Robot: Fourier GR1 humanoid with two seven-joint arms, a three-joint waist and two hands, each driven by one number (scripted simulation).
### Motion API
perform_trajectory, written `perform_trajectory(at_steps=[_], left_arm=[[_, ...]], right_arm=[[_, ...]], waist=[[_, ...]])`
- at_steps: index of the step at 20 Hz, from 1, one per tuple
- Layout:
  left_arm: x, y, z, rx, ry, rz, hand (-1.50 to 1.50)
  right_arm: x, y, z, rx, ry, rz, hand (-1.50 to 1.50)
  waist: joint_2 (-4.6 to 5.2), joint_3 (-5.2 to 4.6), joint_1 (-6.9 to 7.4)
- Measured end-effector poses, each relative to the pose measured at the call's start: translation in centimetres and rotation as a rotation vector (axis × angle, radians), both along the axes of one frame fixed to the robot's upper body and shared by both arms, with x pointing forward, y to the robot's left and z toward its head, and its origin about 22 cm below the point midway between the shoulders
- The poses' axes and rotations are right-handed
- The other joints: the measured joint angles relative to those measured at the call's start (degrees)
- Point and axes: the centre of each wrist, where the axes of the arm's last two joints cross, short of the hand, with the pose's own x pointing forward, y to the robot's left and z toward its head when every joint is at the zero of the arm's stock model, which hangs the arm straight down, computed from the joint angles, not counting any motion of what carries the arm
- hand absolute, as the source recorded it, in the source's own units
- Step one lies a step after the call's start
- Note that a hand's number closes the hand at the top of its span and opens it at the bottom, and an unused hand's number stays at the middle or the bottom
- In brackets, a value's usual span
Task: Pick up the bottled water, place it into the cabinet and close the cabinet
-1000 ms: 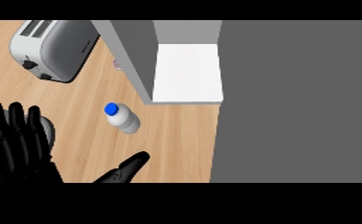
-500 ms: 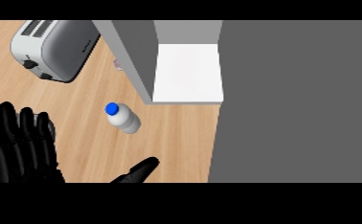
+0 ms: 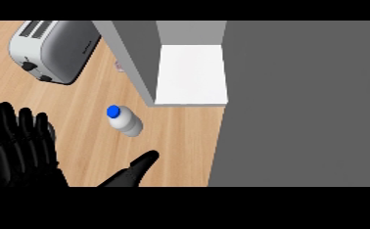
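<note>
Near the counter's (image 3: 80, 105) front edge, left hand (image 3: 133, 171) edged slightly farther toward the bottled water (image 3: 127, 121), fingers straight, holding nothing. Untouched so far, just near of the open cabinet (image 3: 192, 74). Grasp pending. Right hand out of view.

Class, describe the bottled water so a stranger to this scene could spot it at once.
On the wooden counter, find the open cabinet with the white floor. Just off its near left corner is the bottled water: small, whitish, and alone in having a blue cap.

Single head view, steeply downward, close above wooden counter (image 3: 72, 105)
</note>
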Motion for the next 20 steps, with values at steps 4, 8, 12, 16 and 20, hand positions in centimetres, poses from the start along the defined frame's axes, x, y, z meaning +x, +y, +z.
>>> perform_trajectory(at_steps=[4, 8, 12, 16, 20], left_arm=[[0.4, 0.7, -0.1, -0.007, 0.007, 0.013, -1.5], [1.3, 1.5, -1.0, 0.006, 0.033, 0.027, -1.5], [2.5, 1.9, -2.2, 0.003, 0.055, 0.03, -1.5], [3.3, 2.2, -3.9, 0.002, 0.068, 0.047, -1.5], [4.4, 3.3, -5.7, 0.003, 0.093, 0.072, -1.5]], right_arm=[[0.0, 0.2, 0.2, -0.012, 0.014, 0.005, -1.5], [-0.2, 0.4, 0.1, -0.008, 0.01, 0.008, -1.5], [-0.4, 0.3, -0.1, -0.015, 0.003, 0.007, -1.5], [-0.4, 0.6, 0.1, -0.015, 0.012, 0.008, -1.5], [-0.6, 0.6, 0.1, -0.021, 0.011, 0.008, -1.5]], waist=[[0.04, -0.03, -0.08], [0.06, -0.05, -0.24], [0.08, -0.06, -0.36], [0.08, -0.09, -0.32], [0.08, -0.12, -0.45]])
